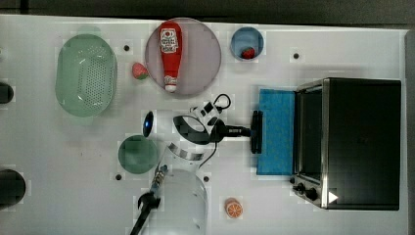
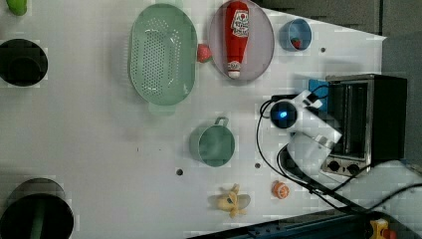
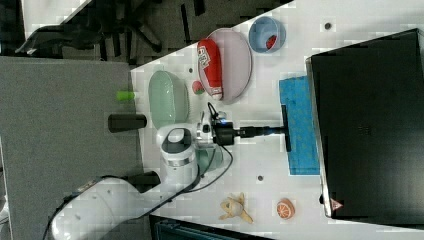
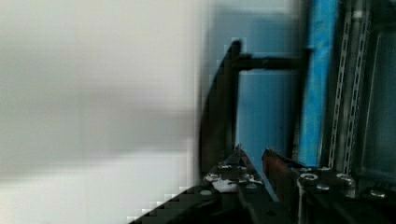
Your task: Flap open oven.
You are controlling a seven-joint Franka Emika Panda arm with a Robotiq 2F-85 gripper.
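The toaster oven (image 1: 359, 142) sits at the right of the top view, a big rigid metal box that looks heavy enough to stay put, and its blue door (image 1: 276, 131) already lies flapped down flat toward the frame's centre. The stiff, smooth black bar handle (image 1: 256, 131) along the door's free edge is the natural place to hold, hinged and light to swing. There the gripper (image 1: 250, 131) has its fingers (image 4: 238, 161) narrowly parted at the bar; whether they pinch it is unclear.
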